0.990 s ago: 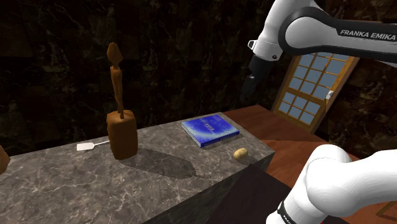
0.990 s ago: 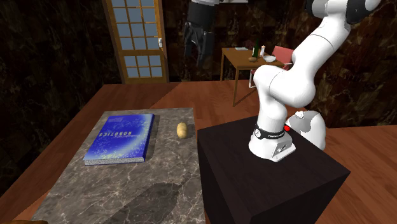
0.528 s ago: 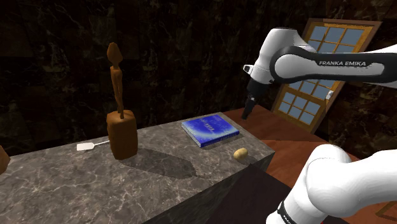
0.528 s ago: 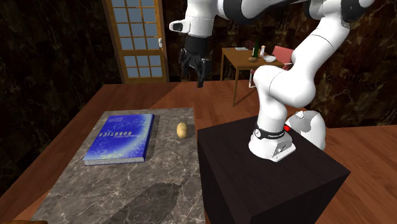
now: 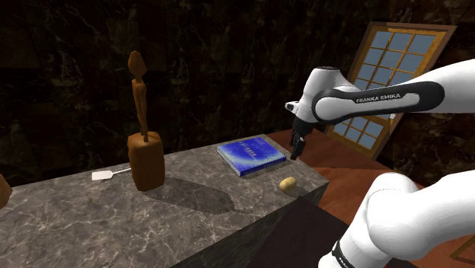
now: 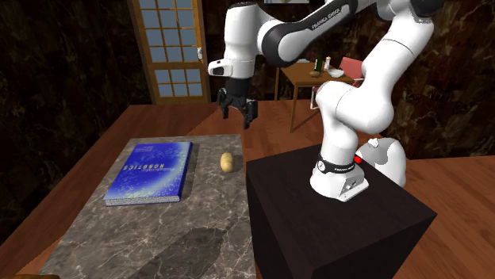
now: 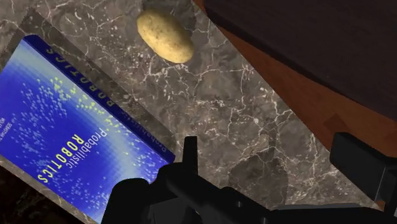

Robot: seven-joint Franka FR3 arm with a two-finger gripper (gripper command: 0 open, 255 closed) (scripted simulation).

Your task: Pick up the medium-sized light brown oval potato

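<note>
Fingers [image 7: 188, 153] being held wide apart, empty
Nothing is being touched by them; beyond, the light brown potato [image 7: 165, 35] is being borne by the grey tabletop [image 7: 254, 121] near its edge, close beside the blue book [image 7: 76, 127].

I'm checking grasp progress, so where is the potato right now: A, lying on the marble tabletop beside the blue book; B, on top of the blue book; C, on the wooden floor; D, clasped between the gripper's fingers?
A: the potato lies on the marble tabletop beside the blue book, with the open gripper higher up, apart from it.
</note>
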